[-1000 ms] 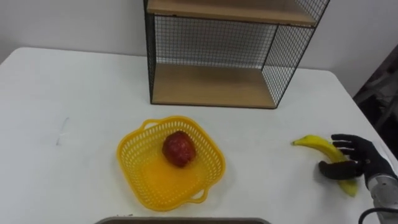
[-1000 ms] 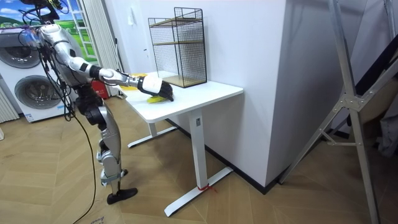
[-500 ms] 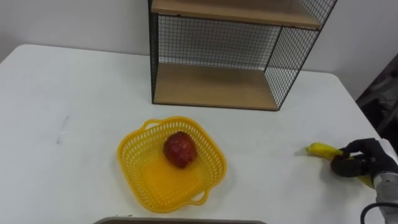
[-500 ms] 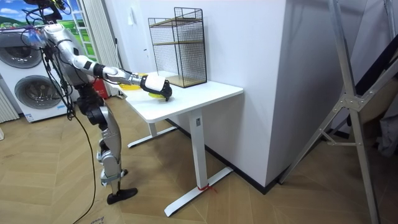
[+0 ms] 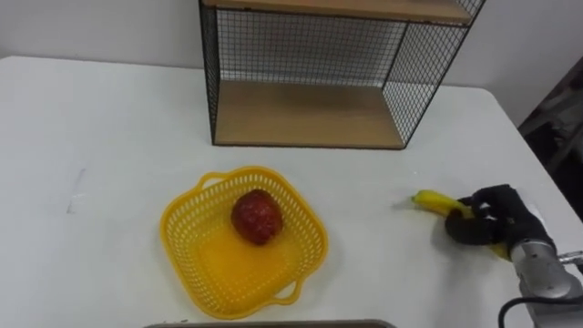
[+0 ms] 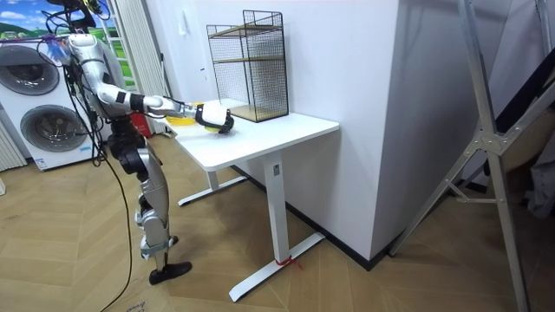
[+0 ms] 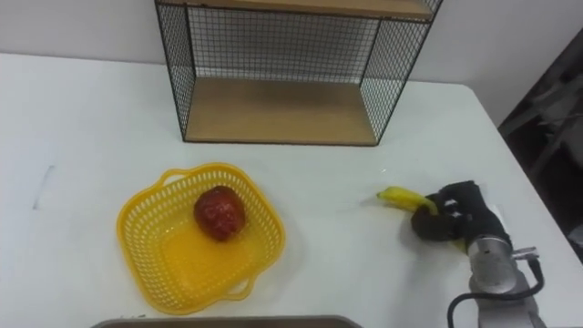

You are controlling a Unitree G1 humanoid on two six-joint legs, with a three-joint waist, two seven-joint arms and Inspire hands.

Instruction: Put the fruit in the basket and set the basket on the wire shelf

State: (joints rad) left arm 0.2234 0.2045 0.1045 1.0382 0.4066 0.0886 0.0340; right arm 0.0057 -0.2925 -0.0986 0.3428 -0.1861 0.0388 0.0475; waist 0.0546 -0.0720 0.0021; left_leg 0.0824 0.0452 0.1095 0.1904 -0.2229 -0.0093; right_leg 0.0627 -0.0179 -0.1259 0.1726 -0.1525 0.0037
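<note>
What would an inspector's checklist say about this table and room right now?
Surface: white table, robot standing at its front edge.
Job's things: yellow basket on the table with a red fruit inside; banana outside the basket, to its right; wire shelf standing at the back, its wooden bottom board bare.
Clutter: nothing seen.
Hands: right hand curled round the banana near the table's right edge; whether the banana is off the surface cannot be told.
Cables: a black one trailing from the robot's body to the floor, another looped at the right wrist.
Surroundings: washing machines behind the robot, wooden floor, metal stand at the room view's right.
</note>
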